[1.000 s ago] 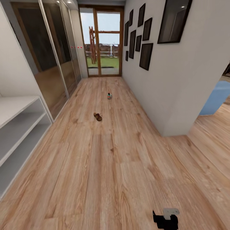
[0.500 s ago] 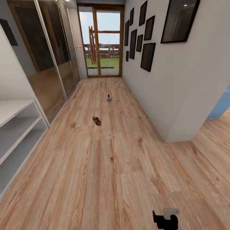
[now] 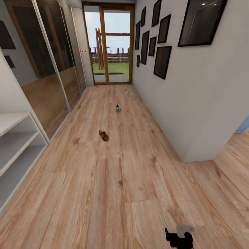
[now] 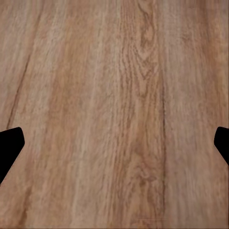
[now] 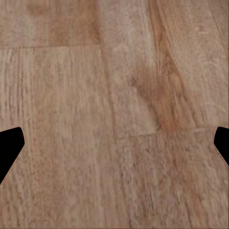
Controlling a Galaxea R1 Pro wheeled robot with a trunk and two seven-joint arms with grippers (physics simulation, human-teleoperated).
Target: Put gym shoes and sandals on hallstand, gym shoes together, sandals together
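Observation:
One brown sandal (image 3: 103,135) lies on the corridor floor (image 3: 114,193) mid-corridor. Farther down the corridor rests one gym shoe (image 3: 118,108), small at this distance, white with green and a red patch. The hallstand (image 3: 15,152), a white open unit with shelf levels, stands against the left wall. In the left wrist view my left gripper (image 4: 114,145) hangs open over bare planks, its dark fingertips (image 4: 9,143) wide apart. My right gripper (image 5: 114,145) is likewise open over the floor, nothing between its fingertips (image 5: 10,143). A black part of my right arm (image 3: 179,238) shows low in the head view.
Mirrored sliding wardrobe doors (image 3: 52,69) line the left side past the hallstand. A white wall with black picture frames (image 3: 162,62) runs along the right and ends at a corner (image 3: 193,157). A glass door (image 3: 110,48) closes the far end.
The whole view has shifted: the camera moved forward and turned, so the hallstand slid further toward the left edge. The sandal and gym shoe lie where they were.

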